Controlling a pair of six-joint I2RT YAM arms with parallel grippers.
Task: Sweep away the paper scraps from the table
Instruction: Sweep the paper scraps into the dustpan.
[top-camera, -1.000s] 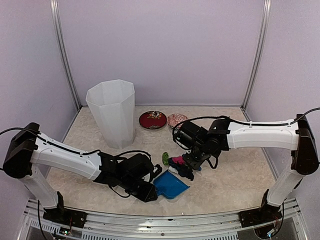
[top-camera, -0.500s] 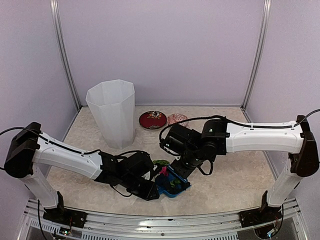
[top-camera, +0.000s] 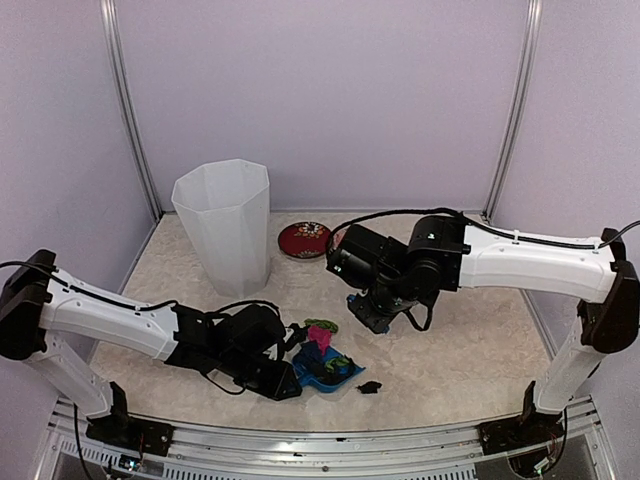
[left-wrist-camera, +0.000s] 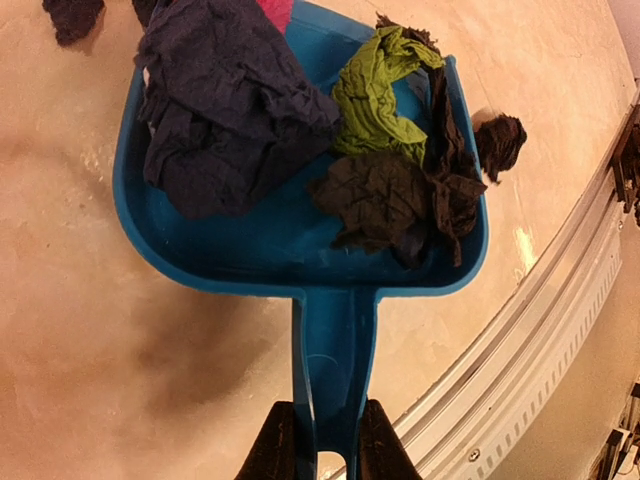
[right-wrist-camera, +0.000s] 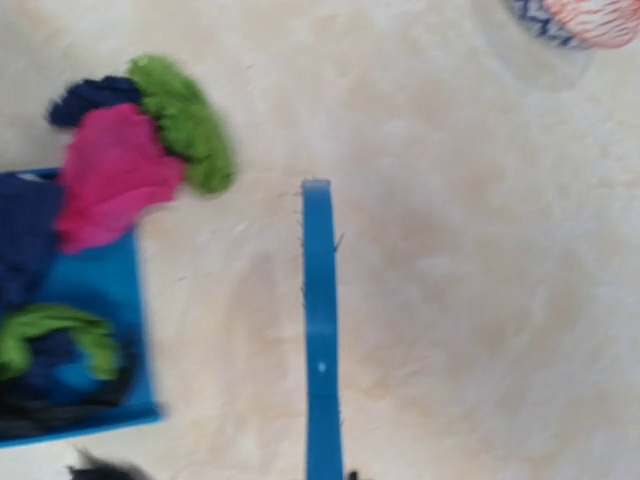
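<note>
My left gripper (left-wrist-camera: 330, 455) is shut on the handle of the blue dustpan (left-wrist-camera: 300, 240), which lies on the table (top-camera: 460, 350) near the front edge. In the pan lie navy (left-wrist-camera: 225, 100), green (left-wrist-camera: 375, 90) and black (left-wrist-camera: 385, 195) paper scraps. Pink (right-wrist-camera: 115, 170) and green (right-wrist-camera: 185, 120) scraps sit at the pan's open mouth. One black scrap (top-camera: 368, 386) lies on the table just outside the pan's right wall. My right gripper (top-camera: 372, 312) holds the blue brush (right-wrist-camera: 320, 330) above the table, behind and to the right of the pan; its fingers barely show.
A tall white bin (top-camera: 225, 225) stands at the back left. A red bowl (top-camera: 305, 240) sits behind my right arm, and a patterned bowl (right-wrist-camera: 580, 20) beside it. The metal frame (top-camera: 300, 440) runs close to the front of the dustpan.
The brush pushed the scraps into the dustpan, then my right arm drew back away from it. My left gripper shifted the loaded pan slightly left. A black scrap now lies beside the pan.
</note>
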